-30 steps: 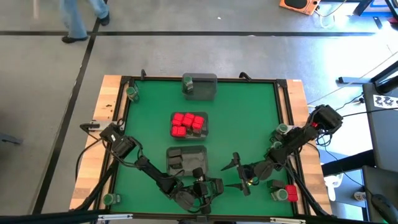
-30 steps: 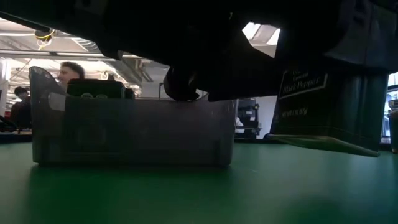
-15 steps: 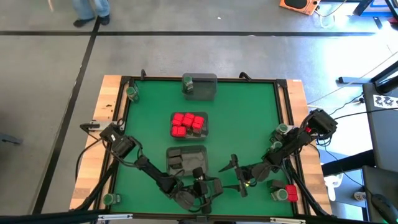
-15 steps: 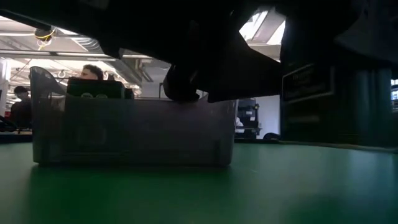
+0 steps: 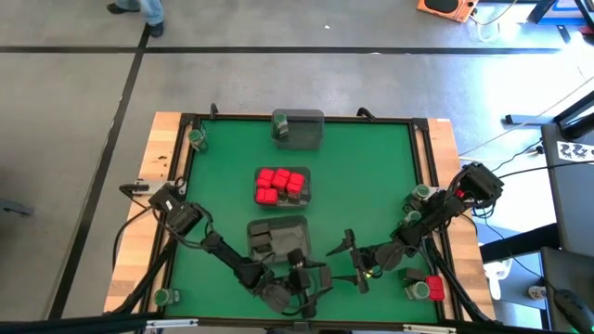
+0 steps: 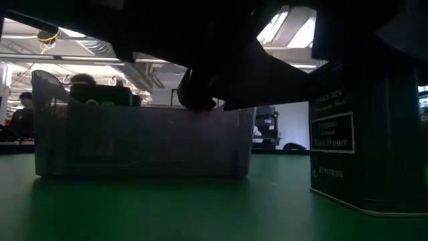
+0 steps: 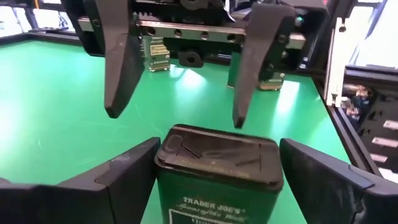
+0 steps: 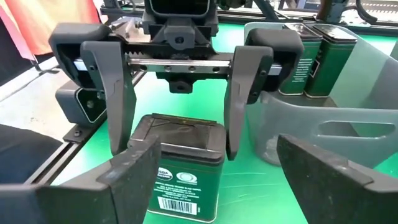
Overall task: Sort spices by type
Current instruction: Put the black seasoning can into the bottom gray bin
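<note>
Left gripper (image 8: pixel 177 146) spread wide astride an upright dark tin (image 7: pixel 217 177) lettered "Trader Joe's" and "Organic Ground Black Pepper", fingers clear of its sides. Right gripper (image 7: pixel 177 115) facing it, also spread, near the clear tray (image 5: pixel 278 239).

Six red boxes (image 5: pixel 280 185) are counted in the middle tray (image 5: pixel 306 198), three clear trays in all, and five green-lidded jars (image 5: pixel 196 138) at the table's edges (the dark tins (image 5: pixel 264 243) cannot be counted reliably).
</note>
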Controlling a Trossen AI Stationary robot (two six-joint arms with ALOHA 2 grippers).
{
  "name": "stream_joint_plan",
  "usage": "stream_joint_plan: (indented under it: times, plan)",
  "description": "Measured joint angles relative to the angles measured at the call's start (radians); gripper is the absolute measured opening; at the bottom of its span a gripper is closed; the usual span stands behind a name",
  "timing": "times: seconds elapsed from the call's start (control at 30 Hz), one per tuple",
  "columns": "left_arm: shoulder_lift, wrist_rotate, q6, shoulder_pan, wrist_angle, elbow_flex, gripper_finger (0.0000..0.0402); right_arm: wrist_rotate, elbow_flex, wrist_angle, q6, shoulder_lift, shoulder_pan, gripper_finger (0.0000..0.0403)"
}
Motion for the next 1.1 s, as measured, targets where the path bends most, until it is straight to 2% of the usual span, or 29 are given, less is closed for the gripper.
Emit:
stream_joint_plan:
  times: [0.33,0.7,0.9,1.1]
  plan:
    - [-0.04,0.002,0.063,-0.041,-0.009,-0.002,0.0326,-0.066,0.0,-0.003,0.053,-0.035,0.001,0.0319]
    - [-0.1,-0.056,0.056,-0.09,-0.146,-0.001,0.0326,-0.184,0.0,-0.074,0.135,-0.077,0.021,0.0319]
    - [-0.105,-0.039,-0.043,-0.104,-0.161,-0.001,0.0326,-0.14,0.001,-0.037,0.139,-0.025,0.075,0.0319]
    - [-0.105,-0.015,-0.122,-0.127,-0.182,-0.001,0.0326,-0.152,0.012,-0.008,0.144,0.026,0.107,0.0319]
